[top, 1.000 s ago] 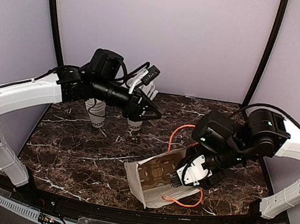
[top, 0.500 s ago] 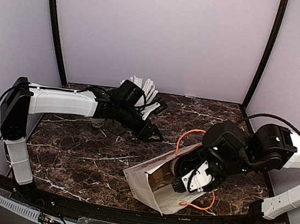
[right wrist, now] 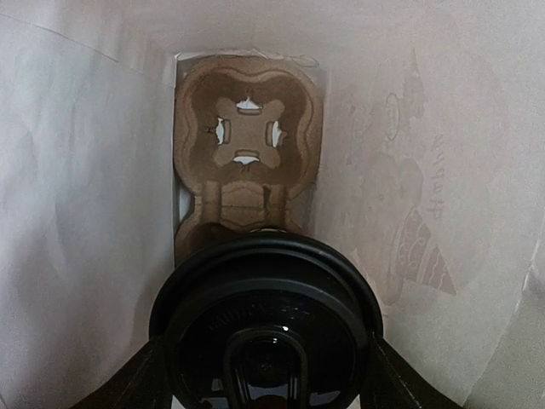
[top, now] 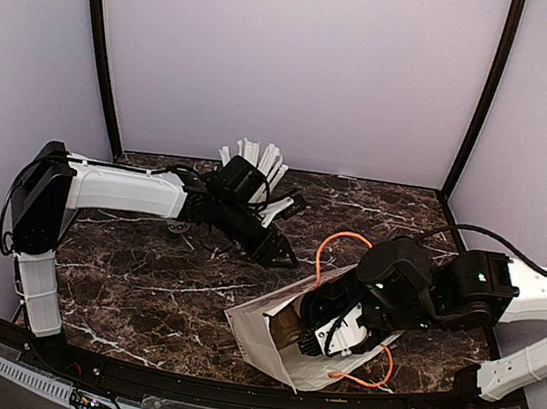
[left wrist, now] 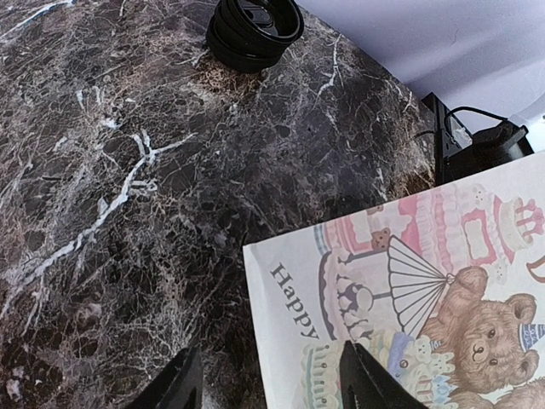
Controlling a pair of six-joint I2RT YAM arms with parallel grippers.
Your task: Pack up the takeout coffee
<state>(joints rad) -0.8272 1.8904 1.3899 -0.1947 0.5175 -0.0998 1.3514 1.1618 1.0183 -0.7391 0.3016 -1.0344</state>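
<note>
My right gripper (top: 321,334) is pushed into the mouth of the white paper bag (top: 258,334), which stands upright on the dark marble table (top: 144,268) near the front edge, mouth facing up. Its orange handles (top: 327,242) loop out above and below the arm.

Through the right wrist camera I look straight down the bag. The takeout coffee (right wrist: 266,298) sits between my fingers (right wrist: 128,385), its round black lid filling the lower half of the view. A finger presses against each side, so I read this hand as clamped on the cup. The cup's white body is hidden under the lid. Further in, against the bottom of the bag, lies a brown cardboard cup carrier (right wrist: 247,128), and the coffee is just above it. I cannot tell whether they touch.

My left gripper (top: 283,254) hangs low over the table, just beyond the bag's upper edge. Its jaws are parted with nothing between them. Below its fingers (left wrist: 186,383) I see bare marble and a corner of the bag, printed with teddy bears, cakes and the word "Happy". A stack of black lids (left wrist: 254,30) sits further off on the table. A cup of white straws (top: 255,157) stands at the back edge.
</note>
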